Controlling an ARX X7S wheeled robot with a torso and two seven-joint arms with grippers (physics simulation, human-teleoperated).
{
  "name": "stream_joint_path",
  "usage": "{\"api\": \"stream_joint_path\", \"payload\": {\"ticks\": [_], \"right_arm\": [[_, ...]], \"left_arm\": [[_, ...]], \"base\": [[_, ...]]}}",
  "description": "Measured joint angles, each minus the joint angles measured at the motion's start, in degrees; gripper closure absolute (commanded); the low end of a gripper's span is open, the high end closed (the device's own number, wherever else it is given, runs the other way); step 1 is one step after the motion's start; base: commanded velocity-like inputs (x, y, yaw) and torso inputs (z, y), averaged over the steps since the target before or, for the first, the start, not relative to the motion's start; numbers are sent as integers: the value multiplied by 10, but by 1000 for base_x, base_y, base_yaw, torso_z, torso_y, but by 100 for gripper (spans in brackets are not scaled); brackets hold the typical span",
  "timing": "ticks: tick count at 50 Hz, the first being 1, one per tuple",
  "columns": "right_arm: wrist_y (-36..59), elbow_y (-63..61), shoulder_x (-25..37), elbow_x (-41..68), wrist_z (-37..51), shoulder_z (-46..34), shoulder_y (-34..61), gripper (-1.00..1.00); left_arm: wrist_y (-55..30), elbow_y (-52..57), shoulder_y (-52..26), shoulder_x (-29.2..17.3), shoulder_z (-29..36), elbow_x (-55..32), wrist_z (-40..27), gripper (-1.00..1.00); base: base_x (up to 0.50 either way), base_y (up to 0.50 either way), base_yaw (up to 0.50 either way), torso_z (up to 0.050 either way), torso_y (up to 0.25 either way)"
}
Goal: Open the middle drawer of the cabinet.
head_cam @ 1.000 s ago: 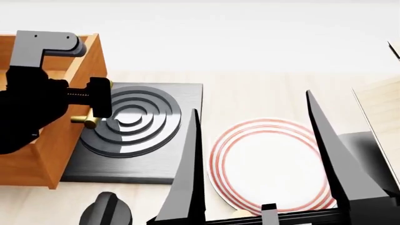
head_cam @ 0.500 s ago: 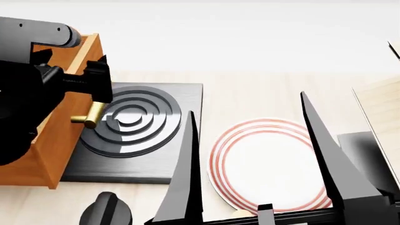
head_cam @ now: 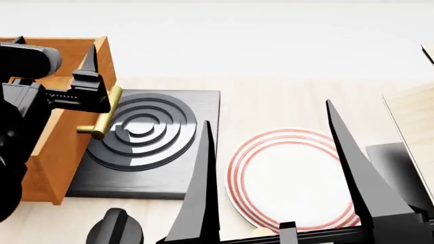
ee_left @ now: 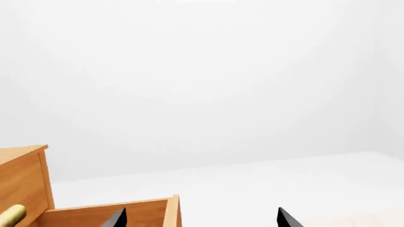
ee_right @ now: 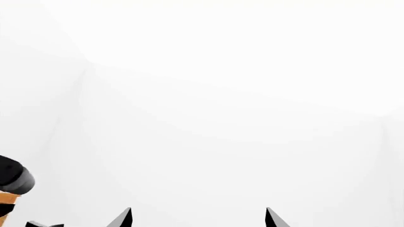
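Observation:
The orange-brown cabinet stands at the left of the head view. A drawer box with an open top shows there, and its brass bar handle juts out toward the burner plate. Which drawer it is I cannot tell. My left gripper is open and empty above the handle, over the box's rim, not touching the handle. In the left wrist view the gripper is open, with the drawer's wooden wall and a brass handle end below it. My right gripper is open and empty over the plate.
A black square burner plate with raised rings lies right beside the cabinet. A white plate with red rings lies right of it. A pale light-wood box stands at the right edge. A dark knob is at the front.
My left gripper has let go of the brass handle and risen above it, with its fingers now spread over the drawer's rim. The right gripper has barely moved.

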Motion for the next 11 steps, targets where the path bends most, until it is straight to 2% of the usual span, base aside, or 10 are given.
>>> {"api": "stream_joint_path", "payload": {"ticks": [11], "right_arm": [[1, -2, 1, 0, 1, -2, 0, -100]], "left_arm": [[54, 95, 63, -34, 4, 58, -50, -100]], "base": [[0, 0, 0, 0, 0]]}}
